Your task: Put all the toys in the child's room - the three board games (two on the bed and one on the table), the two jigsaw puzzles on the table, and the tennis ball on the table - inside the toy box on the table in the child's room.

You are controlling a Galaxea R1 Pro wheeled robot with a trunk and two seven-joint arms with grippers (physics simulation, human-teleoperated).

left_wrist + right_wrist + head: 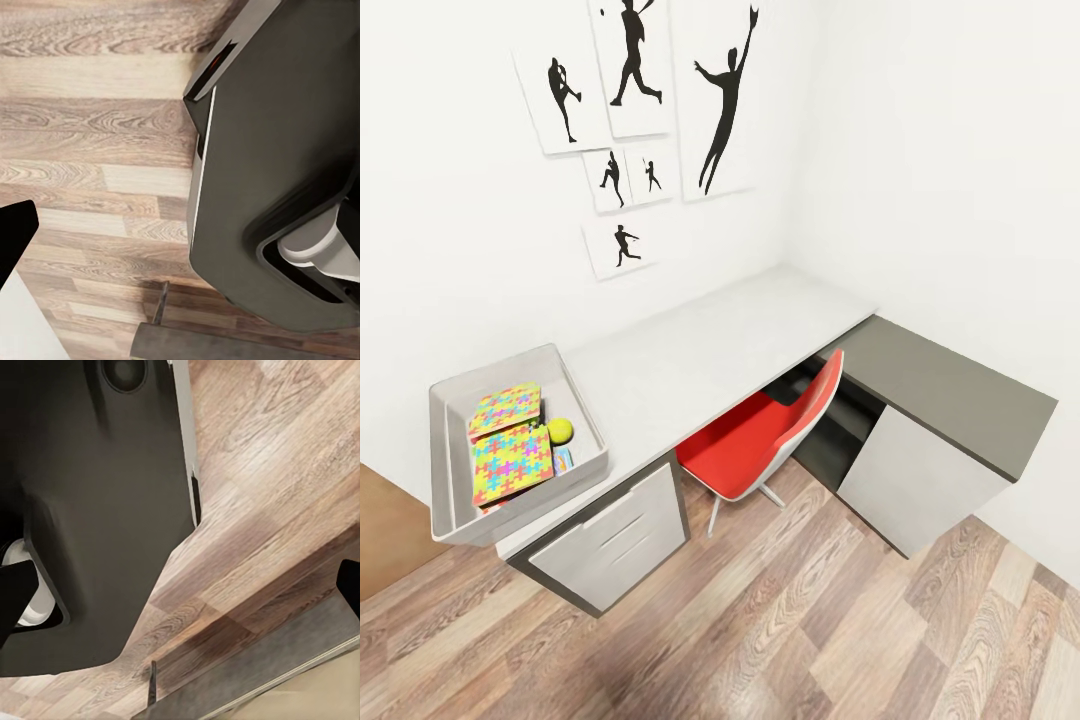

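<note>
The pale grey toy box (592, 425) stands at the left end of the table (700, 350), overhanging its left edge. Inside lie two jigsaw puzzles, one at the back (507, 408) and one nearer (512, 465). The tennis ball (561, 430) rests beside them, and a sliver of a light-blue printed board game (564, 458) peeks out under it. The bed is out of view. My left gripper (180, 232) and right gripper (180, 600) hang low beside my dark base over the wood floor, fingers (349, 585) spread to the picture's edges, nothing between them.
A red chair (770, 440) is tucked under the desk's middle. White drawers (615, 540) sit below the toy box and a cabinet front (910, 475) under the dark wing (950, 390). Black silhouette pictures (630, 120) hang on the wall. A brown door (385, 530) shows at the left.
</note>
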